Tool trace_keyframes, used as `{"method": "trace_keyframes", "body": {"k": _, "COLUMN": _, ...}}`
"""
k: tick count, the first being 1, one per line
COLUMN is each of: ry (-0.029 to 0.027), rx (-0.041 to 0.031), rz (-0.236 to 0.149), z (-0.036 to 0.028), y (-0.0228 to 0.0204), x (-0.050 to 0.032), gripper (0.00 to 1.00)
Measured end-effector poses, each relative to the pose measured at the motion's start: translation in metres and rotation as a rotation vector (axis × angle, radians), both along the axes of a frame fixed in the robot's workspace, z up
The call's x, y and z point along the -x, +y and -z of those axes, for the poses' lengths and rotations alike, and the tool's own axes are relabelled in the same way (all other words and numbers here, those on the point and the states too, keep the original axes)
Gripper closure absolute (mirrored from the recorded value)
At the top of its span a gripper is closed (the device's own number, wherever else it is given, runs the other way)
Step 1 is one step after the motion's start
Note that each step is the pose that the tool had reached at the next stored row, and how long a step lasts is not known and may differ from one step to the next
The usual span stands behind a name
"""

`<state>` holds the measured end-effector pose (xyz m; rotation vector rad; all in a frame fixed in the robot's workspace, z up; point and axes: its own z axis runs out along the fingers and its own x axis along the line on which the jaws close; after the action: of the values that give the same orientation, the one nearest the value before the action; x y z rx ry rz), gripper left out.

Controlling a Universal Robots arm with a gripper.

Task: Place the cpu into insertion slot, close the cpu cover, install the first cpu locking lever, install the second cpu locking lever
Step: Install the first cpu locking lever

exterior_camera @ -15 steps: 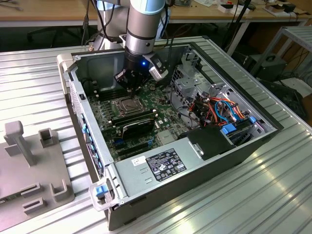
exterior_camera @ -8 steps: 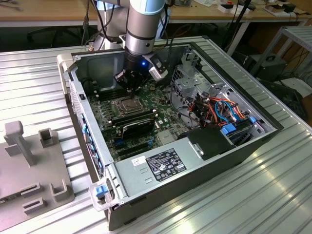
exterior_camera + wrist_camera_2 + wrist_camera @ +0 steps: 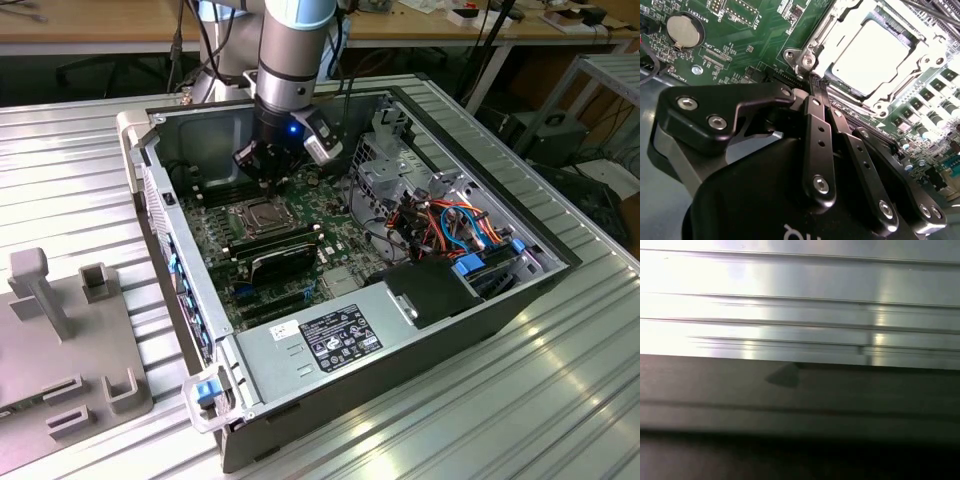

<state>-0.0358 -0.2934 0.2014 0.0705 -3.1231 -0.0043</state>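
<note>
Looks like the cpu (image 3: 874, 56) is already sitting in the insertion slot (image 3: 262, 218) with the cpu cover (image 3: 826, 46) lying shut over it, so I reckon only lever work is remaining. The pincer (image 3: 816, 81) is pinching closed, tips at the cover's corner. The case sticker's (image 3: 339, 340) print isn't readable.

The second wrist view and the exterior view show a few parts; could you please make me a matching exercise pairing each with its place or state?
Things:
1. cpu
2. cpu cover
3. gripper
4. coin battery

Places or states:
A. fingers together, tips at the socket's corner
B. seated on the green board, away from the socket
C. lying inside the socket
D. closed, framing the chip

Pairs: 1-C, 2-D, 3-A, 4-B
</note>
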Motion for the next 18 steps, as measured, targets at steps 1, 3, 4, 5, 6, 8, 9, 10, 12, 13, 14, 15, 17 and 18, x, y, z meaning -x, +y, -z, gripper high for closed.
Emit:
{"method": "trace_keyframes", "body": {"k": 1, "ry": -0.0003, "rx": -0.0006, "rz": 0.000, "z": -0.0007, "y": 0.0002, "x": -0.0001, "gripper": 0.89}}
{"method": "trace_keyframes", "body": {"k": 3, "ry": 0.0001, "rx": 0.0001, "rz": 0.000, "z": -0.0024, "y": 0.0001, "x": -0.0001, "gripper": 0.89}}
{"method": "trace_keyframes", "body": {"k": 4, "ry": 0.0002, "rx": 0.0004, "rz": 0.000, "z": -0.0034, "y": 0.0000, "x": 0.0000, "gripper": 0.89}}
{"method": "trace_keyframes", "body": {"k": 5, "ry": 0.0003, "rx": 0.0006, "rz": 0.000, "z": -0.0046, "y": 0.0000, "x": 0.0000, "gripper": 0.89}}
{"method": "trace_keyframes", "body": {"k": 6, "ry": 0.0003, "rx": 0.0005, "rz": 0.000, "z": -0.0053, "y": 0.0000, "x": 0.0000, "gripper": 0.89}}
{"method": "trace_keyframes", "body": {"k": 8, "ry": 0.0004, "rx": 0.0007, "rz": 0.000, "z": -0.0065, "y": -0.0002, "x": 0.0000, "gripper": 0.89}}
{"method": "trace_keyframes", "body": {"k": 9, "ry": 0.0004, "rx": 0.0007, "rz": 0.000, "z": -0.0075, "y": -0.0005, "x": 0.0000, "gripper": 0.89}}
{"method": "trace_keyframes", "body": {"k": 10, "ry": 0.0004, "rx": 0.0007, "rz": 0.000, "z": -0.0084, "y": -0.0008, "x": 0.0000, "gripper": 0.89}}
{"method": "trace_keyframes", "body": {"k": 12, "ry": 0.0003, "rx": 0.0006, "rz": 0.000, "z": -0.0102, "y": -0.0019, "x": 0.0000, "gripper": 0.89}}
{"method": "trace_keyframes", "body": {"k": 13, "ry": 0.0002, "rx": 0.0006, "rz": 0.000, "z": -0.0110, "y": -0.0026, "x": 0.0000, "gripper": 0.89}}
{"method": "trace_keyframes", "body": {"k": 14, "ry": 0.0003, "rx": 0.0007, "rz": 0.000, "z": -0.0114, "y": -0.0035, "x": 0.0000, "gripper": 0.89}}
{"method": "trace_keyframes", "body": {"k": 15, "ry": 0.0003, "rx": 0.0006, "rz": 0.000, "z": -0.0116, "y": -0.0047, "x": 0.0000, "gripper": 0.89}}
{"method": "trace_keyframes", "body": {"k": 17, "ry": 0.0004, "rx": 0.0007, "rz": 0.000, "z": -0.0117, "y": -0.0087, "x": 0.0000, "gripper": 0.89}}
{"method": "trace_keyframes", "body": {"k": 18, "ry": 0.0003, "rx": 0.0005, "rz": 0.001, "z": -0.0116, "y": -0.0092, "x": 0.0000, "gripper": 0.89}}
